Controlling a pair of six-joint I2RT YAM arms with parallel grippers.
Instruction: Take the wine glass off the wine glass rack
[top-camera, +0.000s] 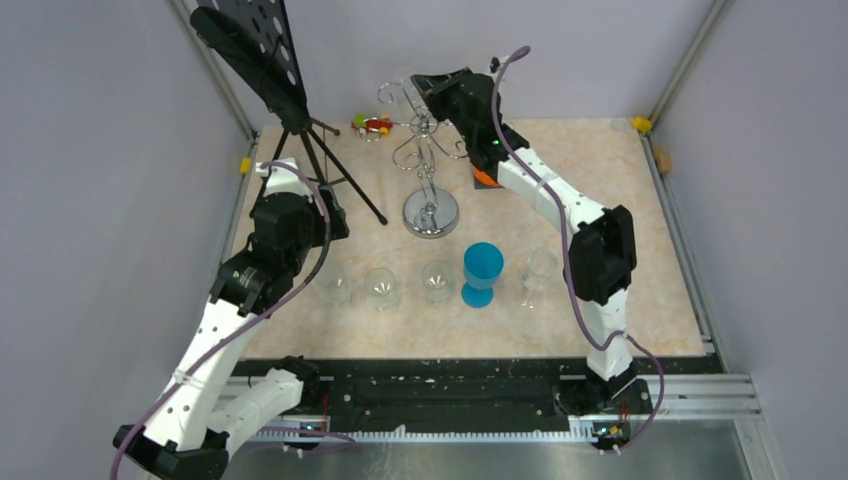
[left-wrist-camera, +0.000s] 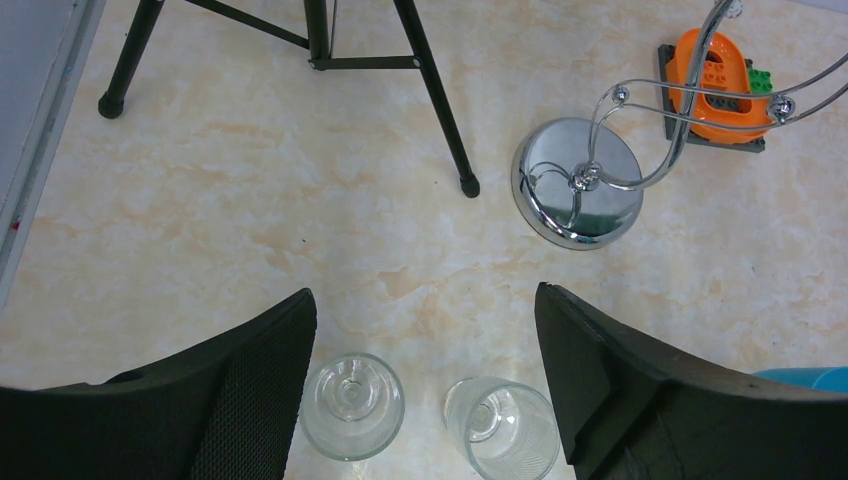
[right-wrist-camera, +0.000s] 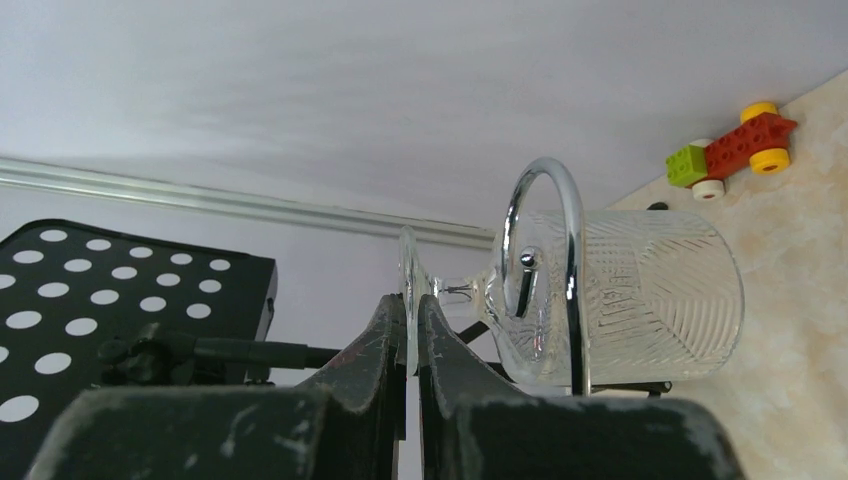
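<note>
Overhead, two wrist close-ups, rack (top-camera: 431, 213) shared

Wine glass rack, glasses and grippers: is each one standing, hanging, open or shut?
Shiny chrome wire rack: standing upright.
Clear ribbed wine glass: hanging on that rack, foot pinched.
Right gripper: shut on the wine glass's foot.
Left gripper: open, holding nothing.
Blue goblet: standing upright.

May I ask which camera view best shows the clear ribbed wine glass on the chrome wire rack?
The right wrist view: the clear ribbed wine glass fills it, foot pinched in the right gripper, bowl behind a loop of the chrome wire rack. The top view gives a faint glint; the left wrist view, none of it.
</note>
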